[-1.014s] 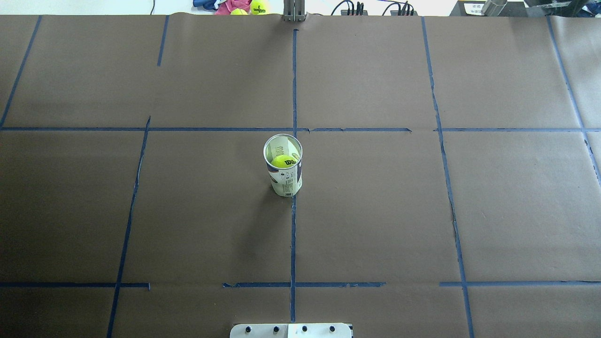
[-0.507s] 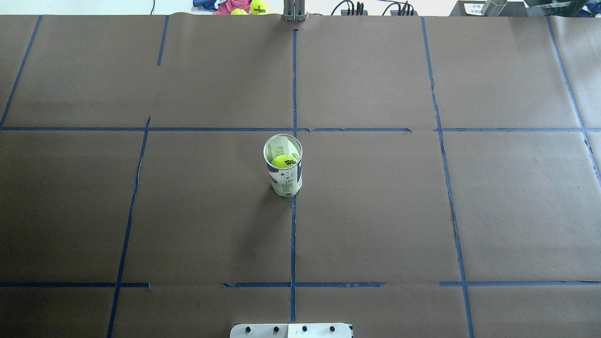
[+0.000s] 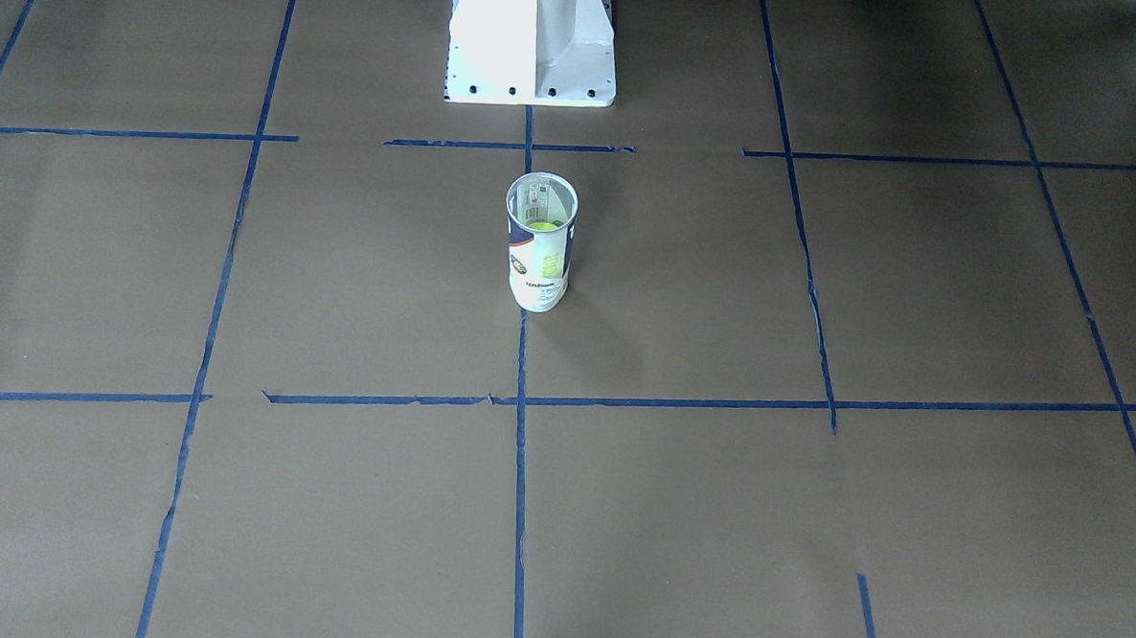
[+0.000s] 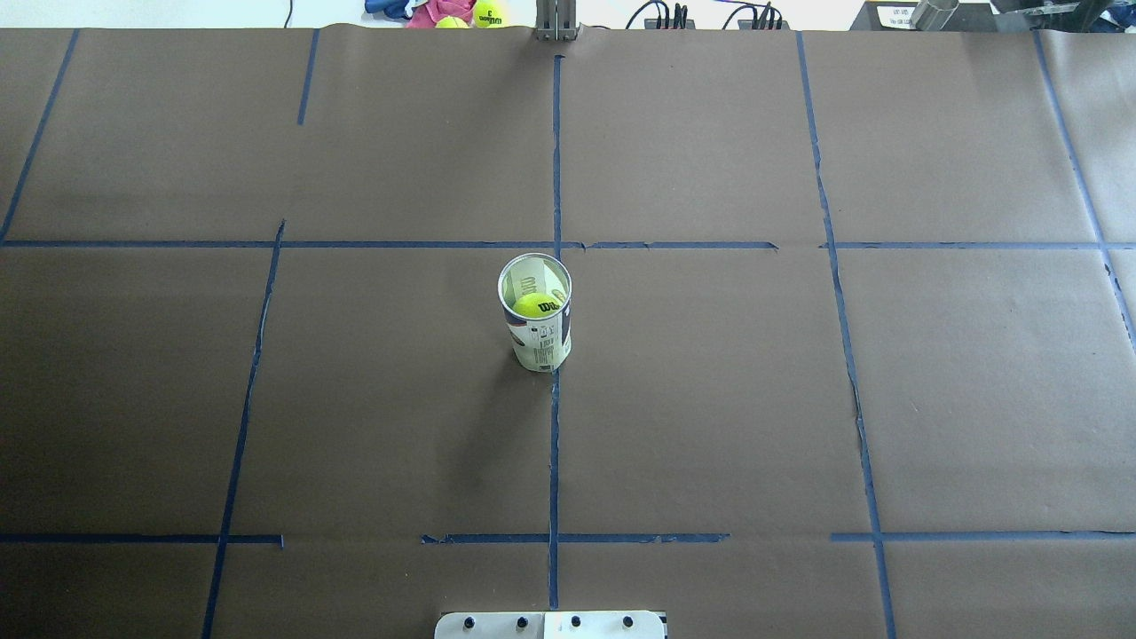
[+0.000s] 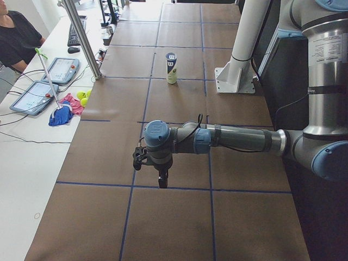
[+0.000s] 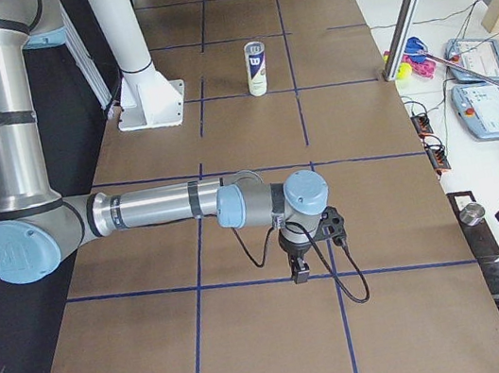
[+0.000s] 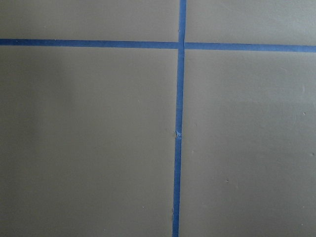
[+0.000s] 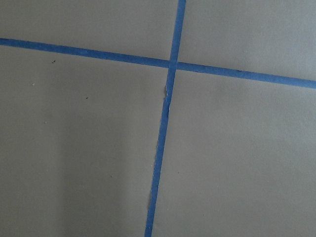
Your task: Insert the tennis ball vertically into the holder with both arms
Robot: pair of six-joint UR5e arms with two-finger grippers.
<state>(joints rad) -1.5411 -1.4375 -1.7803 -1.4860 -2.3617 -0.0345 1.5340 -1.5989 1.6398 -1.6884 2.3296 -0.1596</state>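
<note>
The holder (image 4: 538, 342) stands upright at the table's centre on a blue tape line. It also shows in the front-facing view (image 3: 538, 265) and both side views (image 5: 171, 68) (image 6: 256, 68). The tennis ball (image 4: 535, 305) sits inside it, below the open rim, and is visible through the top in the front-facing view (image 3: 543, 227). My left gripper (image 5: 162, 176) hangs over the table far from the holder, near the table's left end. My right gripper (image 6: 299, 269) hangs likewise near the right end. I cannot tell whether either is open or shut. The wrist views show only paper and tape.
The white robot pedestal (image 3: 532, 39) stands behind the holder. Spare tennis balls (image 4: 488, 12) and a pink cloth (image 4: 433, 11) lie beyond the far edge beside a metal post (image 4: 556, 22). Tablets (image 5: 57, 70) and an operator (image 5: 16, 38) are on the side bench.
</note>
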